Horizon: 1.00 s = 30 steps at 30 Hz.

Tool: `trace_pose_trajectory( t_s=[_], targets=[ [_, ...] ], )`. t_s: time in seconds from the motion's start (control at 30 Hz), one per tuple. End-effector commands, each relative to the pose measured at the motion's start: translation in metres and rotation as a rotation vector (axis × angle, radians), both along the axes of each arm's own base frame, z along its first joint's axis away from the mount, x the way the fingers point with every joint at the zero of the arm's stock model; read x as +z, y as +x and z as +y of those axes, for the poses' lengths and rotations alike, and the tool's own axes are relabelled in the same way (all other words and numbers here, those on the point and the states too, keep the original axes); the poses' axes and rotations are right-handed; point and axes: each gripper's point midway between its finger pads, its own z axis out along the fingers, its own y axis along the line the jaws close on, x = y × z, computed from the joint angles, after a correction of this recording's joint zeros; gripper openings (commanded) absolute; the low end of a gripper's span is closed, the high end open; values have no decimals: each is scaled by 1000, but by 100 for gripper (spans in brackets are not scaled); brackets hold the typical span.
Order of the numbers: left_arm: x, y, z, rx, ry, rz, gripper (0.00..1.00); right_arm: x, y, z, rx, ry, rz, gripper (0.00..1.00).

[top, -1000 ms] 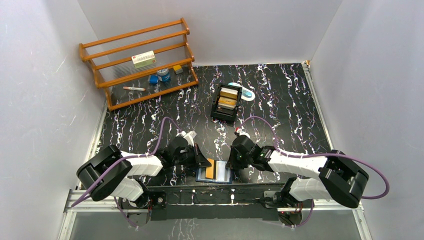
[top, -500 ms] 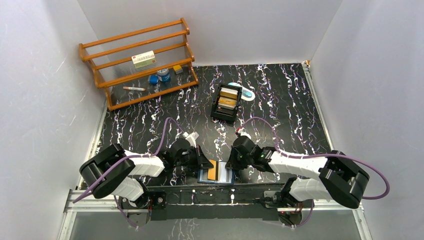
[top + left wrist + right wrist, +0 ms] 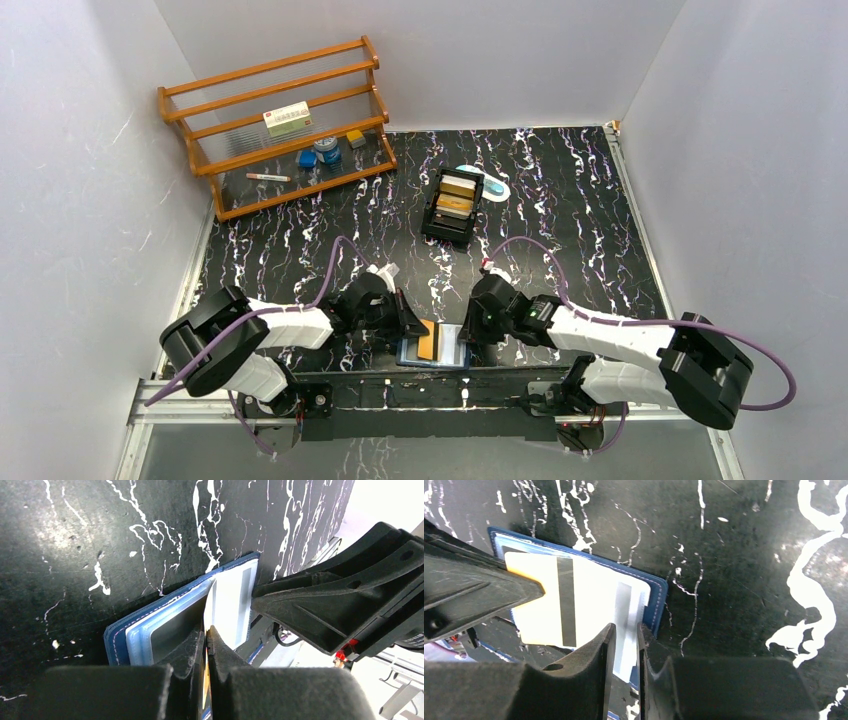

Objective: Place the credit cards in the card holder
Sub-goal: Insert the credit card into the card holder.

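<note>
Credit card (image 3: 427,340) now sits slightly further over the card holder (image 3: 452,347); left end effector (image 3: 206,632) pinches it, right end effector (image 3: 625,632) sits partly open at the holder's edge; insertion looks close

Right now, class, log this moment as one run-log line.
left gripper shut on credit card | right gripper partly open at card holder | card over open holder, not fully pocketed

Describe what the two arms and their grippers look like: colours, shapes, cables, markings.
The left arm and right arm have white tubular links between chunky black joint housings. A purple cable loops out from each. The left gripper and right gripper are matte black, each with two flat, tapering, angular fingers. A small red tag shows on the right one.
</note>
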Motion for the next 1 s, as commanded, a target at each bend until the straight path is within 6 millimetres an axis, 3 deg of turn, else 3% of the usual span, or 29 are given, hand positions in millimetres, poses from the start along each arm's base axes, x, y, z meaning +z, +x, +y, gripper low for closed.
trace_pose_trajectory(
  t_s=[0.0, 0.23, 0.73, 0.97],
  targets=[
    [-24, -19, 17, 22, 85, 127, 0, -8, -7, -13, -21, -55, 23, 30],
    [-21, -24, 10, -20, 72, 160, 0, -20, -10, -18, -36, -75, 39, 23],
    [-23, -29, 20, -40, 182, 199, 0, -27, -9, -17, -44, -73, 33, 18],
    [-21, -20, 2, -39, 90, 168, 0, -28, -8, -16, -51, -67, 33, 17]
  ],
)
